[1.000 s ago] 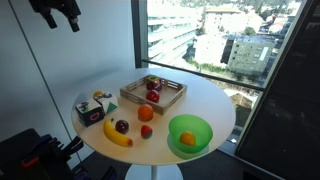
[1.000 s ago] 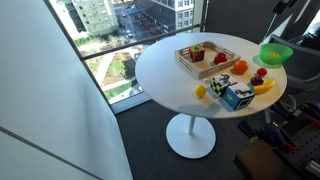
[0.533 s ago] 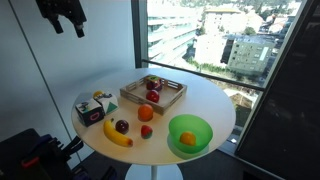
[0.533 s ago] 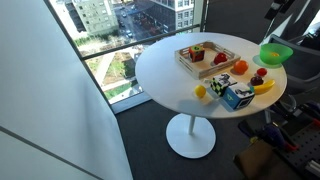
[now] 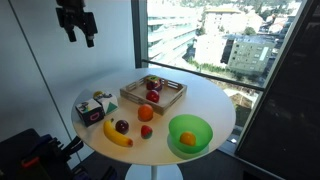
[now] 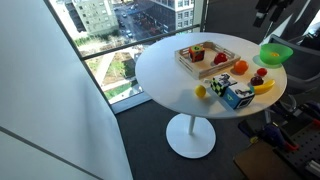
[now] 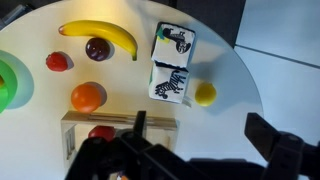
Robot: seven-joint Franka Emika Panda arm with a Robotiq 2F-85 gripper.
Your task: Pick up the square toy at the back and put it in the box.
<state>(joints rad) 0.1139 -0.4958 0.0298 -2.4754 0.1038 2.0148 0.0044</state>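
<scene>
whitish with green marks, the square toy (image 5: 101, 98) sits on the round white counter (image 5: 205, 100). it touches the larger dark cube (image 5: 89, 114) and lies well apart from the box (image 5: 135, 103). the box is a shallow wooden tray nearer the window, and it already holds some red fruit, but not the toy. a banana (image 5: 115, 135) lies just in front of the cubes, and a green bowl (image 5: 195, 125) stands at the near edge.

the gripper (image 5: 80, 38) hangs high above the counter, off to the side of the cubes, with its fingers spread and nothing between them. in the wrist view it looks straight down, so both cubes and part of the box show below it.

judged from this, no part of the task is done. the toy has not been touched or lifted. what is left is to come down over the toy, close on it without catching the dark cube beside it, lift it, carry it across to the box and let go inside.

no brand, label or lettering can be read anywhere. in the wrist view the top faces of the cubes show bold black-and-white stripes, rather like a zebra picture. the dark cube carries a pink mark on its side that is too small to make out.
</scene>
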